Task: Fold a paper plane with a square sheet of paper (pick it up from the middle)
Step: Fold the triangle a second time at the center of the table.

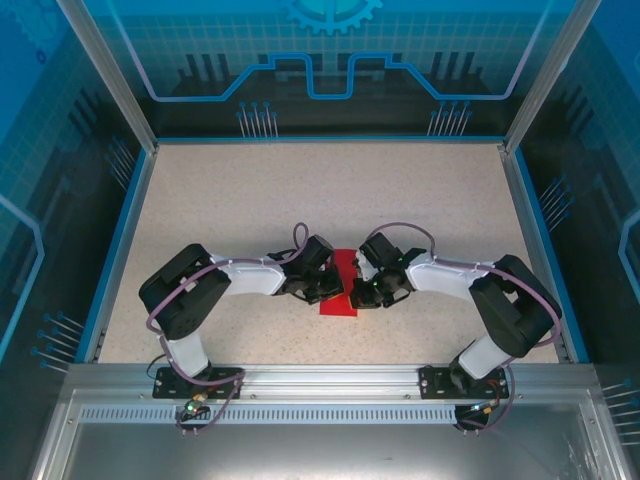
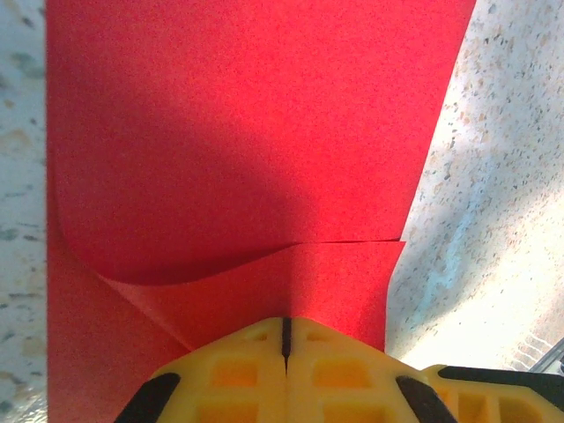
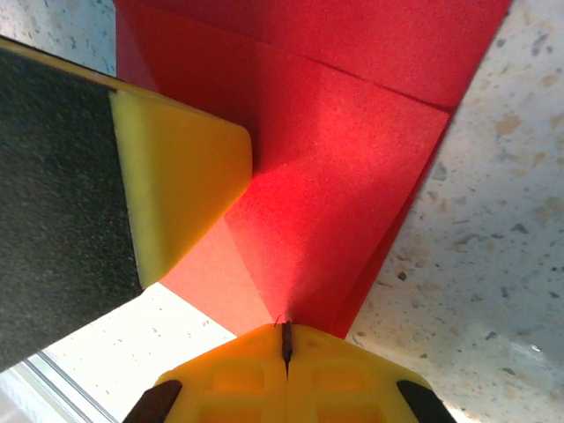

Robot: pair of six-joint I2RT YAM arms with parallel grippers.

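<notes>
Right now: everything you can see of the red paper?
The square sheet of paper is thin, bright red and plain. It lies on the speckled table, between the arms, partly folded: a flap is turned over with one straight edge and one soft, uncreased bend. The left gripper and right gripper, both shut, meet it tip-first from opposite sides; pinching or pressing, I can't tell.
</notes>
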